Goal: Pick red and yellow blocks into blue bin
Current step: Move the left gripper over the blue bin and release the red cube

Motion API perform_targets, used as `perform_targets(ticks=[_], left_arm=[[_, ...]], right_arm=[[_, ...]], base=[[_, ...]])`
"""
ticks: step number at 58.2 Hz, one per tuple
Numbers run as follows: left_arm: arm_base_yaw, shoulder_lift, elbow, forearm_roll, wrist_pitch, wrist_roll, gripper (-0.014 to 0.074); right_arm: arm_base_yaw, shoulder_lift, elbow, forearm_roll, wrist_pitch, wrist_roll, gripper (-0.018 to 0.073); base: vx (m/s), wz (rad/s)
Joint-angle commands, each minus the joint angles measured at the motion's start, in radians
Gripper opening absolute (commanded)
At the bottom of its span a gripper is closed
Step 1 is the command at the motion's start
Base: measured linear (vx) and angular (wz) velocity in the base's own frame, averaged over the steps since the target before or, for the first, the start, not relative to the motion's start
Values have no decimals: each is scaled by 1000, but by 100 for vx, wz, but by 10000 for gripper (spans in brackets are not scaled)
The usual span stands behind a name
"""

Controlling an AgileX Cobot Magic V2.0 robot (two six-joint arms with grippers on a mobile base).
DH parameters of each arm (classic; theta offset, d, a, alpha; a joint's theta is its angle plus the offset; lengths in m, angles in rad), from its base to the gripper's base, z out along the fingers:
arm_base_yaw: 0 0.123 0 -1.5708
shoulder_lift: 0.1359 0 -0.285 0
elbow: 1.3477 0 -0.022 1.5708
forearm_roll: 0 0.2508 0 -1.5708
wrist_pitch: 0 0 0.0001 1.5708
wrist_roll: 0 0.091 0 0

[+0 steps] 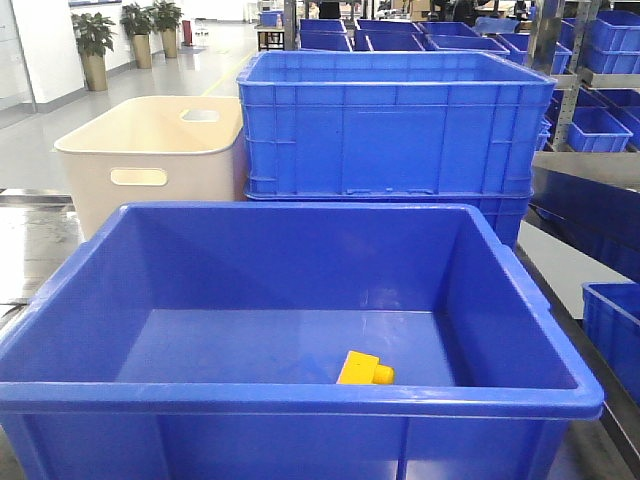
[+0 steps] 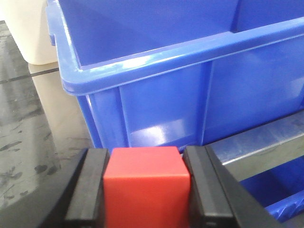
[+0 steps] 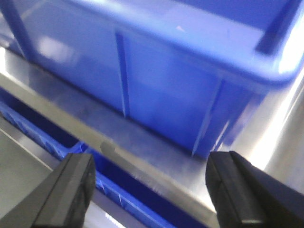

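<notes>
In the front view the bin fills the lower frame, its mouth facing up. The yellow brick lies on the bin's floor, low and right of centre, close to the near wall. Behind the bin a cream tub stands at upper left and a ribbed crate at upper centre. Potted plants stand in the far upper left corner. Neither of my claws shows here.

In the left wrist view my left claw grips the red cube at bottom centre. A black finger presses each side of it, and its top face is level. The cube is outside the bin, lower in the frame than the rolled rim that runs across it. The tub sits in the upper left corner, and the grey table shows at the left.

In the right wrist view, which is blurred, my right claw is spread wide with nothing between its fingers; these sit in the two bottom corners. The bin's outer wall and rim fill the upper frame. A metal table edge runs diagonally below it.
</notes>
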Motion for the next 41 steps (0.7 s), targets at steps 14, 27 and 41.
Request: perform_targets(ticks=[14,27,41], left_arm=[[-2,115,-79,-3,-271,33,244],[-2,395,-302,-5,-217,57,251],[-2,709,-531,-5,-218,57,257]], right_arm=[[0,-51,16,5,-105,4,531],[0,-51,16,5,-111,4,531],[0,-51,16,5,-105,4,531]], base=[[0,0],[0,0],[0,0]])
